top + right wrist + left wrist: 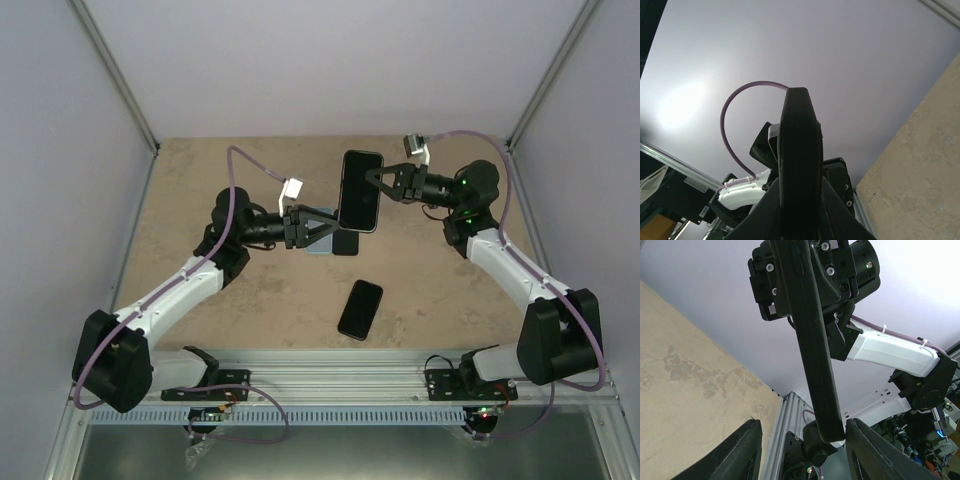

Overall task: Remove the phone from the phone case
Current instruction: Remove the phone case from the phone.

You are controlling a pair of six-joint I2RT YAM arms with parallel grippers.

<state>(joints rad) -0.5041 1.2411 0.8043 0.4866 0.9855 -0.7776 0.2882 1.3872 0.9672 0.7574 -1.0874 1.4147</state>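
My right gripper (370,182) is shut on a black cased phone (360,190) and holds it above the table, its long side toward the far wall. It shows edge-on in the right wrist view (799,150), clamped in that gripper (800,186). My left gripper (332,228) is open at the phone's near end. In the left wrist view the phone (815,350) hangs edge-on with its lower end between my open left gripper's (802,422) fingers, close to the right finger (865,450); I cannot tell if they touch.
A second black phone (360,309) lies flat on the tan table near the front rail (330,362). A light-blue flat thing (316,247) and a dark flat one (346,244) lie under the left gripper, partly hidden. Grey walls stand on three sides.
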